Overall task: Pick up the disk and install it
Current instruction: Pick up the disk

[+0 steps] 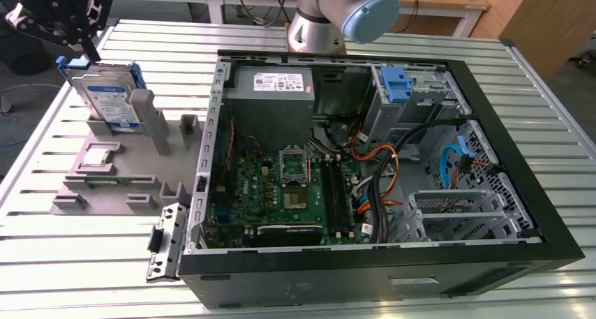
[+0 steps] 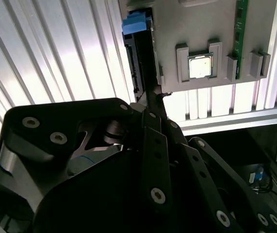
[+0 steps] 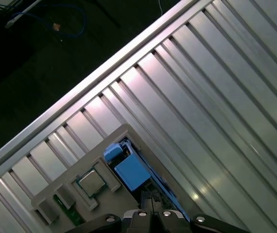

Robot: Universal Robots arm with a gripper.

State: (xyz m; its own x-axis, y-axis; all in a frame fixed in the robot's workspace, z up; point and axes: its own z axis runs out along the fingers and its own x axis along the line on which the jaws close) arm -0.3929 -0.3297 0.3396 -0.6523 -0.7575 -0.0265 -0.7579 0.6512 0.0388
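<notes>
The open case (image 1: 484,263) is laid on the worktop (image 1: 56,277). At the exterior view's left a holder (image 1: 125,169) is set beside it; the disk (image 1: 107,99) is stood upright at its far end, beneath the hand (image 1: 82,50).

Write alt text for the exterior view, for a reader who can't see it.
The arm's tool hangs at the top edge of the disk, which stands on edge in a grey holder on a slatted metal table, at the exterior view's left. Toward the exterior view's right lies an open computer case showing the motherboard, a power supply and a blue bracket.
</notes>
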